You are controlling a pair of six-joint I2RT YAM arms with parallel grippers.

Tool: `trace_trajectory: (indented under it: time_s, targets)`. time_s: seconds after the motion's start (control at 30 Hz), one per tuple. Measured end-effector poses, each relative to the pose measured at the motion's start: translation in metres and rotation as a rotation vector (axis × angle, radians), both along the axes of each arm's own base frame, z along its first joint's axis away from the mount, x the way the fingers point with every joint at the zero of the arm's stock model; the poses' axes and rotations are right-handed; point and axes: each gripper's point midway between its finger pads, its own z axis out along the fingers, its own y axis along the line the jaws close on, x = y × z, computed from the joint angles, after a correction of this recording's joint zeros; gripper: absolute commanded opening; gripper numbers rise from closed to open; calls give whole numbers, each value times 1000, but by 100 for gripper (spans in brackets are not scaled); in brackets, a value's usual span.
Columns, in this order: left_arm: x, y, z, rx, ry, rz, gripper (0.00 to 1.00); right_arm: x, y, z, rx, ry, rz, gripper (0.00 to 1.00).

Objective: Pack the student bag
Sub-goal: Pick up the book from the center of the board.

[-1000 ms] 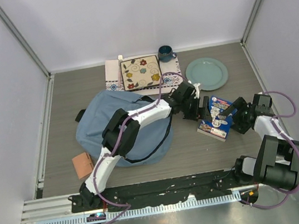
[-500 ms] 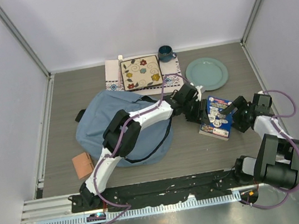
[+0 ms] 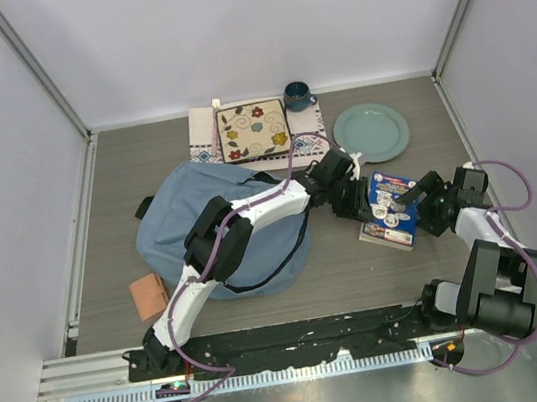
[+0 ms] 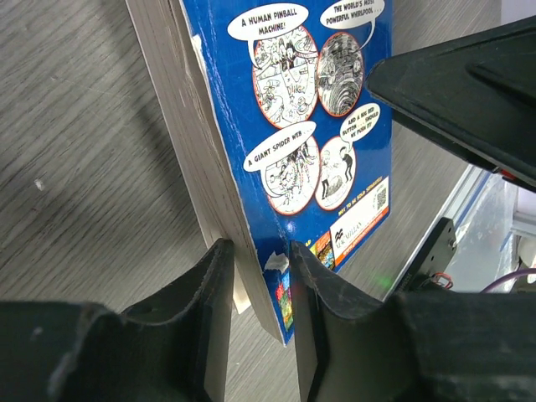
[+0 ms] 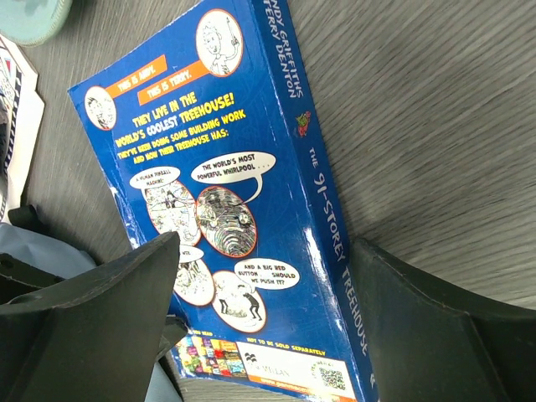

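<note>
The student bag [image 3: 187, 228], light blue with black straps, lies left of centre, and my left arm reaches across it. To its right a thick blue paperback book [image 3: 388, 208] rests tilted on the table. My left gripper [image 3: 358, 203] is at the book's left corner. In the left wrist view its fingers [image 4: 260, 335] press the pages and the blue cover of the book [image 4: 285, 109] from both sides. My right gripper [image 3: 421, 208] is at the book's right side. Its jaws [image 5: 268, 335] stand wide apart, one over the cover [image 5: 243, 193] and one beside the spine.
A flowered square plate [image 3: 253, 129] sits on a white patterned mat [image 3: 203, 135] at the back, beside a dark blue mug [image 3: 297, 96]. A teal round plate [image 3: 372, 132] lies just behind the book. A small brown item [image 3: 148, 297] lies left of the bag.
My left gripper's jaws have closed in from wide apart onto the book's corner. The book has shifted slightly. The right gripper has stayed where it was.
</note>
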Motion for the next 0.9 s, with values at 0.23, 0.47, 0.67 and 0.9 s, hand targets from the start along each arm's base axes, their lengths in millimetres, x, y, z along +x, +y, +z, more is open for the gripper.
trace_trajectory:
  time_s: [0.23,0.47,0.67,0.9]
  targets:
    - [2,-3,5,-23,17,16,46,2,-1,0,-5,-7,-1,87]
    - [0,-7,10,-46,43,23,38,2,0,0,-5,-10,2,87]
    - [5,-4,10,-46,56,44,20,2,0,0,-6,-11,3,87]
    - [4,-7,17,-67,76,30,36,2,1,1,0,-14,9,87]
